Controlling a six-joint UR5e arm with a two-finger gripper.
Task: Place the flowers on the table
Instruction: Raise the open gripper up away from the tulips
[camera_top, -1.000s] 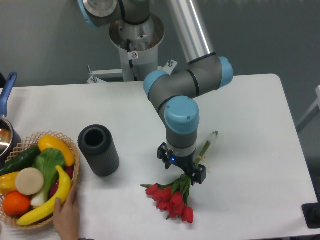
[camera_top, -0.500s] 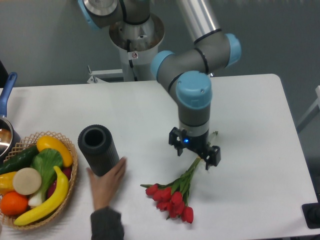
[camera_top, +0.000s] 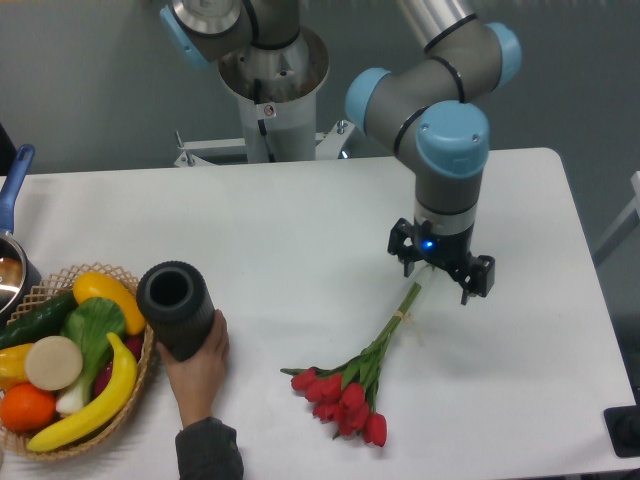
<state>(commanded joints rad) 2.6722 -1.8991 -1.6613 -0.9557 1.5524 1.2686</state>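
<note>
The flowers (camera_top: 352, 385), red tulip buds on thin green stems, lie flat on the white table (camera_top: 300, 240) at the front middle, stems pointing up and right. My gripper (camera_top: 442, 271) hangs just past the stem tips, to the upper right of the bunch. Its fingers are open and hold nothing. The stem end shows right below the fingers.
A person's hand (camera_top: 195, 365) grips the dark ribbed vase (camera_top: 175, 308) at the front left and tilts it. A wicker basket (camera_top: 70, 365) of fruit stands at the left edge. A blue-handled pot (camera_top: 12, 230) sits at the far left.
My gripper has risen and moved right, away from the flowers, which stay lying on the table. The hand has taken hold of the vase and shifted it left.
</note>
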